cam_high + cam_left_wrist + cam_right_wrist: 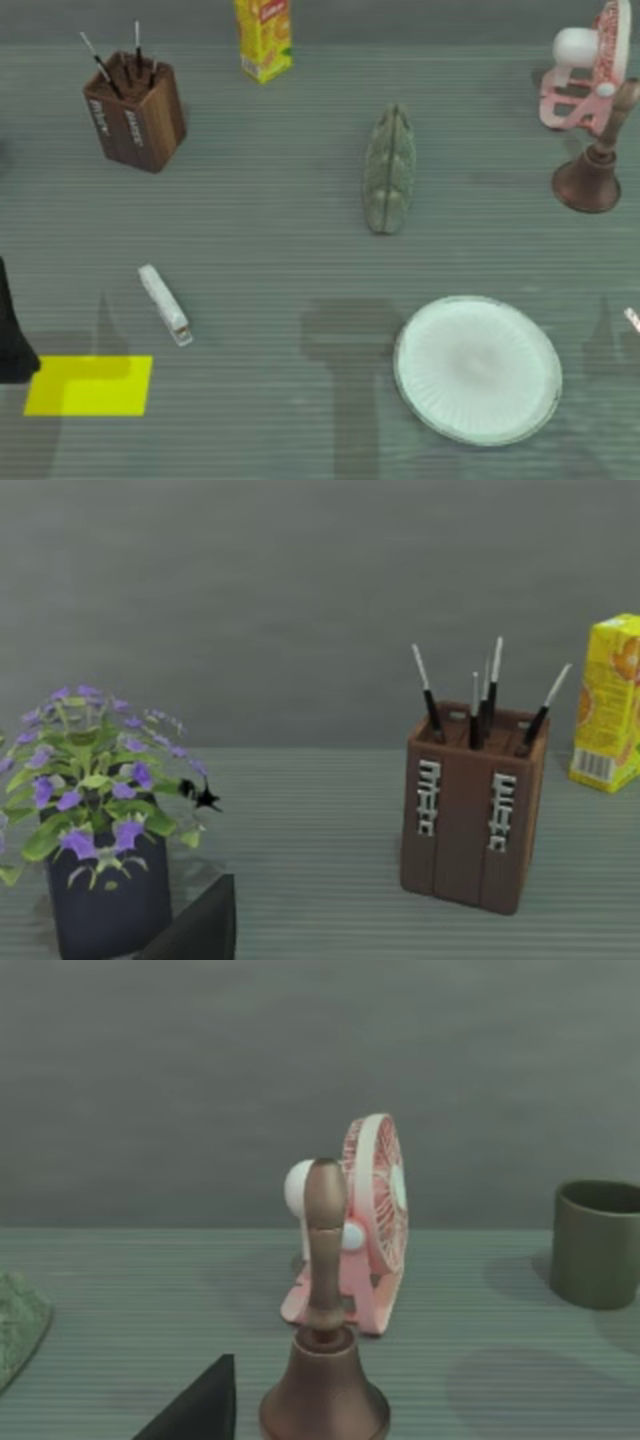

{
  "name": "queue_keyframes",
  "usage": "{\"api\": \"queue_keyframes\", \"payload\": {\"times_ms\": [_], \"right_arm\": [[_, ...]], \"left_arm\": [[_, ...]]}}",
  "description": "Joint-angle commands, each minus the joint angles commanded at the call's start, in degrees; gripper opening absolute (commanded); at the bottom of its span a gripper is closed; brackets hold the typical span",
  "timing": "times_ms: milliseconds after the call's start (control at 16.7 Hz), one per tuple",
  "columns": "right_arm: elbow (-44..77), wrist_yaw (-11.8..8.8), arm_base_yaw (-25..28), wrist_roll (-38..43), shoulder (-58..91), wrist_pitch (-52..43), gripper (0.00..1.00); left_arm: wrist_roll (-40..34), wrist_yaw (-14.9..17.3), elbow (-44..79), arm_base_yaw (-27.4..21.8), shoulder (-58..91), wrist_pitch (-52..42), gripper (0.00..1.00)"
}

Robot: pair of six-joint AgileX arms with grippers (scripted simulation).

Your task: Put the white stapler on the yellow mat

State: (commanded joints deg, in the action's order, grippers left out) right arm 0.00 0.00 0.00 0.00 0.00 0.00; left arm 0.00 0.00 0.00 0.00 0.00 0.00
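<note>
A: Which step is in hand?

B: The first one, by my reading. The white stapler [165, 305] lies flat on the table, untouched, at the top view's left. It sits just up and to the right of the yellow mat [90, 385], near it but not on it. Nothing holds it.

A: And the arms?

B: Only a dark piece of the left arm [12, 335] shows, at the left edge beside the mat. The left gripper's fingers are not clearly in view, so I cannot tell how its jaws stand. The right gripper does not appear in the top view, and I cannot tell its jaws either.

A: What does the next move call for?

B: Probably the left arm, being nearer. It would reach over the stapler, line its fingers across the slim body, close, lift, and carry it the short way to the mat.

A: The surface?

B: A grey ribbed table [280, 250], with a plain grey wall behind. A pen holder [135, 108], juice carton [264, 38], plate [478, 368], bell [590, 170] and pink fan [590, 75] stand well apart from the path.
</note>
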Motion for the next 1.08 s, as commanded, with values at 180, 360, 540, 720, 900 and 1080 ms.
{"api": "queue_keyframes", "payload": {"times_ms": [180,360,540,720,900,1080], "right_arm": [[0.0,0.0,0.0,0.0,0.0,0.0,1.00],[0.0,0.0,0.0,0.0,0.0,0.0,1.00],[0.0,0.0,0.0,0.0,0.0,0.0,1.00],[0.0,0.0,0.0,0.0,0.0,0.0,1.00],[0.0,0.0,0.0,0.0,0.0,0.0,1.00],[0.0,0.0,0.0,0.0,0.0,0.0,1.00]], "left_arm": [[-0.4,0.0,0.6,-0.2,0.6,-0.4,1.00],[-3.5,0.2,5.9,-1.5,6.0,-4.4,1.00],[-9.1,0.3,15.6,-3.5,16.9,-11.6,1.00],[-16.1,0.2,27.8,-6.0,33.0,-20.9,1.00],[-23.6,0.0,40.9,-8.7,51.8,-31.3,1.00],[-31.1,-0.2,53.6,-11.5,69.5,-41.8,1.00]]}}
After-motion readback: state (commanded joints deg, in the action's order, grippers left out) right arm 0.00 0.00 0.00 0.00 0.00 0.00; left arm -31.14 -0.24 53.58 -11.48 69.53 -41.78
